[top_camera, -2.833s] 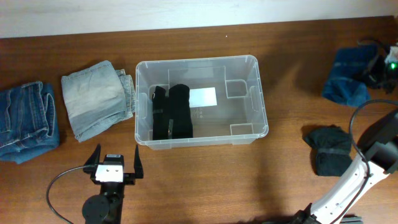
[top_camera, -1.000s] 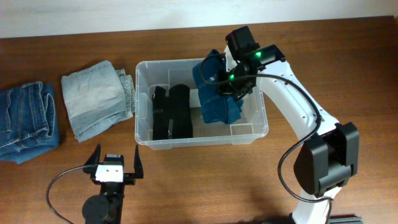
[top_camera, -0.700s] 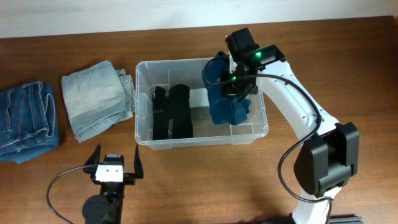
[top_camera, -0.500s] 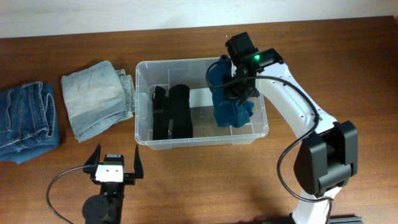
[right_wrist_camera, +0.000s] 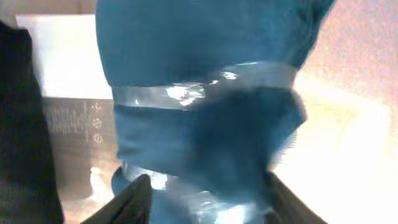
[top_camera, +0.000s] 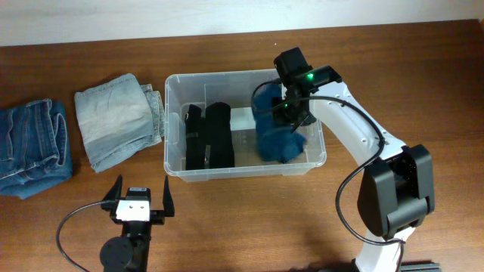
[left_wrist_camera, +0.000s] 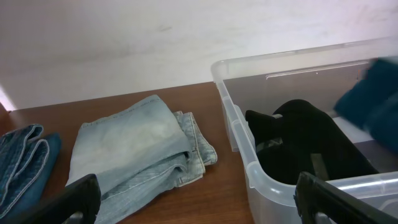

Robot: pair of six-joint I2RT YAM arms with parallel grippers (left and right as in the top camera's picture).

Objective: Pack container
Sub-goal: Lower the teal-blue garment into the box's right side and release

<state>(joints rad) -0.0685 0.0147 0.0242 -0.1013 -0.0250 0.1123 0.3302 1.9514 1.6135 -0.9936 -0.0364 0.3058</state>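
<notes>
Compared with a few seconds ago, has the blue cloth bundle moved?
Yes. The blue cloth bundle went leftward from near the right edge of the table into the clear bin, and now lies right of the black bundle.

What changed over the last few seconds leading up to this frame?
The right tool carried the blue bundle from the table's far right into the container, beside the black bundle, and lowered it; its fingers now stand apart, letting go. The left tool, open, the light jeans and the dark jeans stayed put.
</notes>
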